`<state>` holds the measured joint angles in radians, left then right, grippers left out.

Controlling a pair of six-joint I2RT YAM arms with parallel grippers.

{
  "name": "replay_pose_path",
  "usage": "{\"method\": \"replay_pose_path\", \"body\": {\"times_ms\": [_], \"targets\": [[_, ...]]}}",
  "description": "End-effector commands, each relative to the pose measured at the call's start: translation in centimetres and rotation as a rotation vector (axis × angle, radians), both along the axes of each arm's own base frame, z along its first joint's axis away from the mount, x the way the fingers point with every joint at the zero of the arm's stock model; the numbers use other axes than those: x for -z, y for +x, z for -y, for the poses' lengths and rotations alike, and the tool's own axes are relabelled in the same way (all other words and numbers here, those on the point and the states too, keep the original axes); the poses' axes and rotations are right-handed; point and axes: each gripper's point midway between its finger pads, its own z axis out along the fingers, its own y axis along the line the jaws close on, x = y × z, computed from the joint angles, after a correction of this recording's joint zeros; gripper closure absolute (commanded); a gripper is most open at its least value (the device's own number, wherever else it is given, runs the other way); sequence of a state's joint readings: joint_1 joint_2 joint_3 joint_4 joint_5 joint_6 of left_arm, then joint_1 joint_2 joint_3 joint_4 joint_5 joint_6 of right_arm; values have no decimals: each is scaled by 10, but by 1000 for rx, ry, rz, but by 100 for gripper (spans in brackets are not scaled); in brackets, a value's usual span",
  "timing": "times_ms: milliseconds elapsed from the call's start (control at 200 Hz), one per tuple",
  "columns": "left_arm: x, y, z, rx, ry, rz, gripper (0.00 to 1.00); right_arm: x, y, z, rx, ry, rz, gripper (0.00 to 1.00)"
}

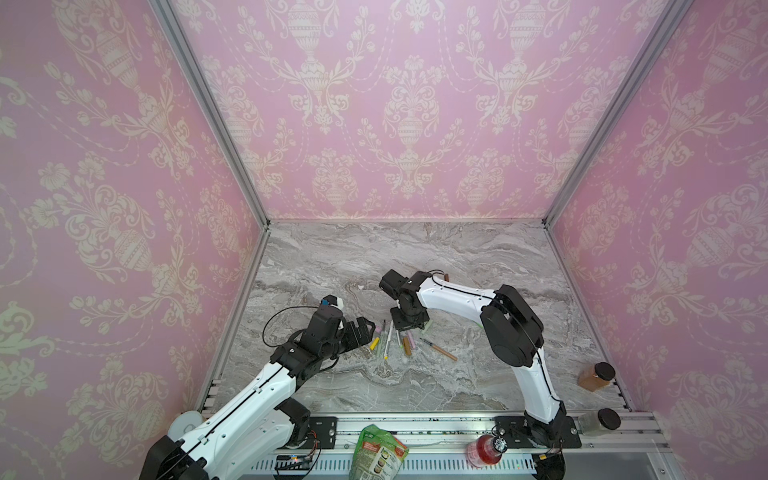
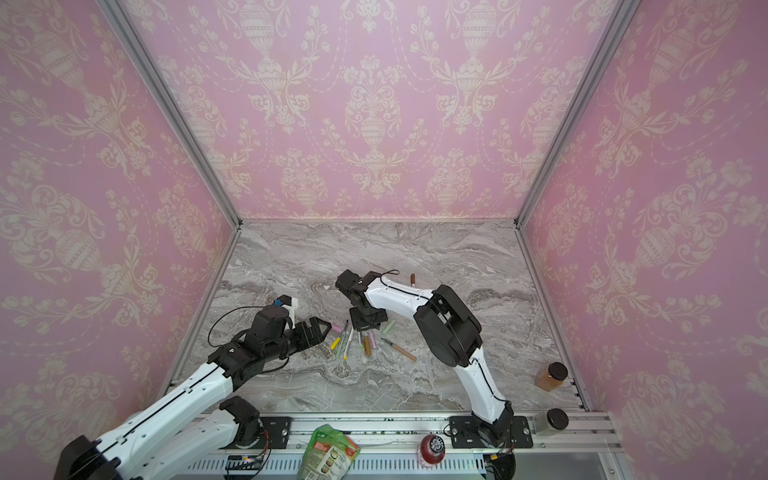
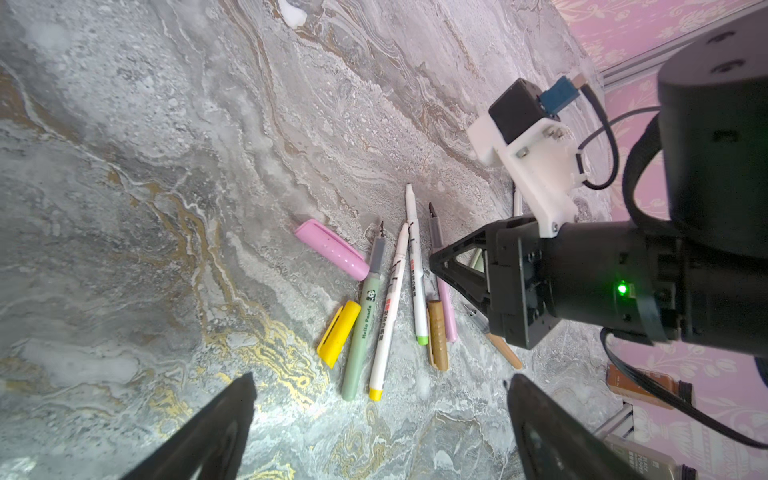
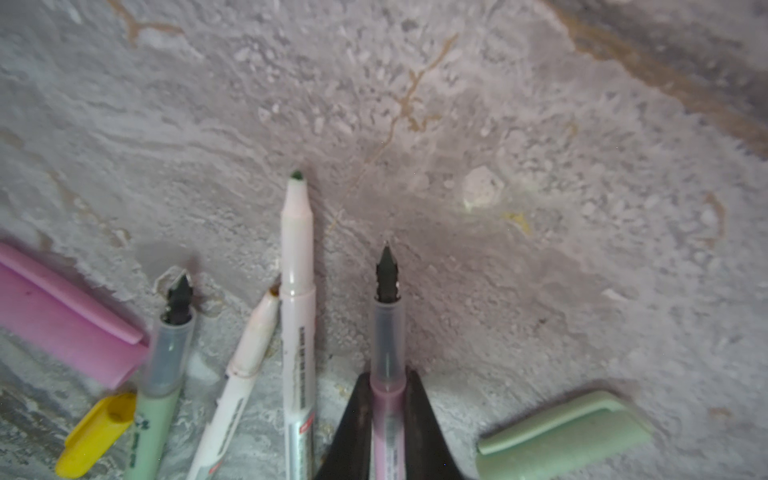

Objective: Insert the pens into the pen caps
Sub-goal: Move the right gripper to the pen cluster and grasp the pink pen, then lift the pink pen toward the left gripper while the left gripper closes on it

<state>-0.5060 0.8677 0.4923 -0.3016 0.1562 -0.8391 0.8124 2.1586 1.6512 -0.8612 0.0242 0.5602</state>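
**Pink pen** [image 4: 388, 332]: uncapped, dark nib bare. It sits in the fan of pens near the middle of the marble table [image 1: 457, 257]. The right gripper [image 4: 387, 376] is clenched on its pink barrel, with a black finger [image 4: 361, 407] pressed to each side. The rear of the barrel runs out of the right wrist view. Whether the pen has lifted off the marble cannot be told. In both top views the gripper's body [image 1: 409, 328] hides the grip itself.

**Neighbours in the fan**, all uncapped, nibs toward the far wall:
- green-ended white pen [image 3: 415, 270]
- yellow-ended white pen [image 3: 388, 316]
- pale green pen [image 3: 365, 316]

**Tan pen** [image 1: 440, 350]: lies apart, toward the right arm's side. In the left wrist view its nib end is half covered by the right gripper.

**Caps:**
- Pink cap [image 3: 332, 253]: its end appears to touch the pale green pen's clear grip section.
- Yellow cap [image 3: 338, 332]: lies against the pale green pen's barrel.
- Tan cap [image 3: 438, 334]: lies alongside the pink pen's barrel.
- Pale green cap [image 4: 565, 432]: on the far side of the right gripper, apart from it and cut off by the frame edge.

**Small brown item** [image 2: 412, 278]: beyond the right arm. It is too small to tell whether it is a pen or a cap.

**Left gripper** [image 3: 380, 376]: released, fingers spread wide with nothing between them, at the fan's left edge. Only the fingertips show in its own wrist view. Its height above the table is unclear.
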Motion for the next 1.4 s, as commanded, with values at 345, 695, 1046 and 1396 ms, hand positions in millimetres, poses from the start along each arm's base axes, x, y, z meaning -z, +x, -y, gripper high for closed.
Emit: {"method": "replay_pose_path", "body": {"times_ms": [345,695,1046,1396], "targets": [[-76,2,27,257,-26,230,3,-126,42,-44,69,355,182,96],[-107,-2,48,300,-237,363,7,-212,18,-89,-2,863,89,97],[-118,14,51,279,-244,407,19,-226,8,-94,-43,953,91,98],[-121,24,49,262,-243,391,44,-233,2,-92,-67,999,127,100]]}}
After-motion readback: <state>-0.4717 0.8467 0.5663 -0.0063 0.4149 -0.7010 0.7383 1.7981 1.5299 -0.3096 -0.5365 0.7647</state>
